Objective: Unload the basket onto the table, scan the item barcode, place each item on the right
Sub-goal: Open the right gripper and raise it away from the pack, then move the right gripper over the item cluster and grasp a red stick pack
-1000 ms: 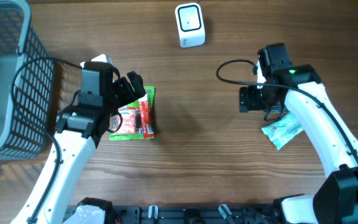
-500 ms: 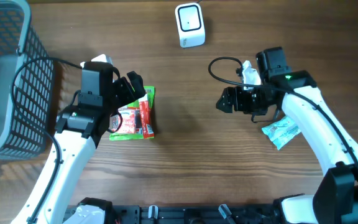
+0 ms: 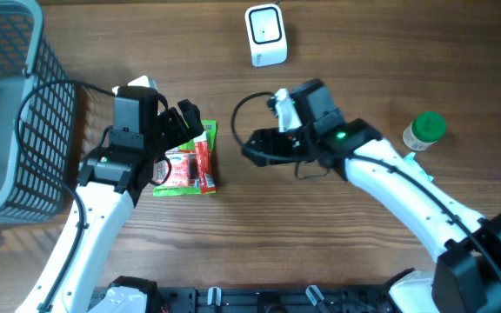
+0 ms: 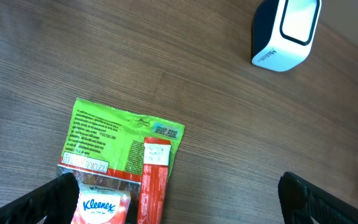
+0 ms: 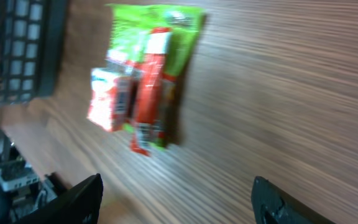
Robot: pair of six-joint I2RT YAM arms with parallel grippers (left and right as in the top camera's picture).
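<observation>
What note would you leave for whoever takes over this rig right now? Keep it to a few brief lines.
Left hand: open, empty, above the item pile.
Right hand: open, empty, pointing toward that pile.
Pile: green packet with red stick and Kleenex pack overlapping it.
Scanner stands beyond both hands; green-lidded bottle far right.
Done: nothing picked up.
To do: grasp an item, show its barcode to the scanner.

The table (image 3: 259, 235) is matt grained wood, the green packet (image 4: 123, 134) glossy film, the scanner (image 4: 288, 34) smooth plastic.
</observation>
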